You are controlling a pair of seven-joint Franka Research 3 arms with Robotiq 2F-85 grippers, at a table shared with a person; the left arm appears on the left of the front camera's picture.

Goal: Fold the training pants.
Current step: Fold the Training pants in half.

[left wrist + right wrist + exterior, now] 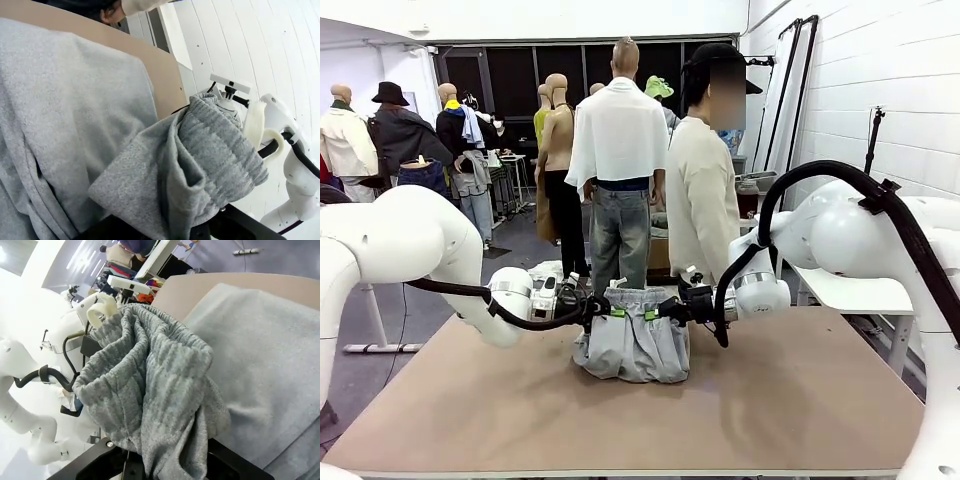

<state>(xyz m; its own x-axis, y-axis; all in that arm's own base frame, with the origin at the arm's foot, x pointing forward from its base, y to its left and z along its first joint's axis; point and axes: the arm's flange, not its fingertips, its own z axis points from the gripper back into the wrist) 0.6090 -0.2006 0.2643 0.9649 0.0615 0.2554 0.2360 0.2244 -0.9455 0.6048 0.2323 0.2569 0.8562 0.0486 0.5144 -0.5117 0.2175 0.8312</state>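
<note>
Front view: pants (632,345) hang at tabletop (620,420) centre, held up by the waistband between both grippers, lower part bunched and resting on the tabletop. Left gripper (617,313) comes in from 9 o'clock and is clamped on the waistband's left end; right gripper (651,315) comes in from 3 o'clock and is clamped on the right end. The two grippers sit close together, waistband gathered and short between them. Green pads show at both pinch points.

Left wrist view: ribbed waistband (220,155) bunched just above the gripper base at 6 o'clock, fingers covered by cloth; rest of the pants (65,115) spreads toward 9 o'clock over the tabletop (160,75). Right arm (295,170) at 3 o'clock.

Right wrist view: waistband (150,385) folded over the gripper at 6 o'clock, fingers hidden under fabric; pant cloth (260,360) lies flat toward 3 o'clock. Left arm (30,370) at 9 o'clock.

Person (702,190) stands at 12 o'clock behind the tabletop, turned sideways.
</note>
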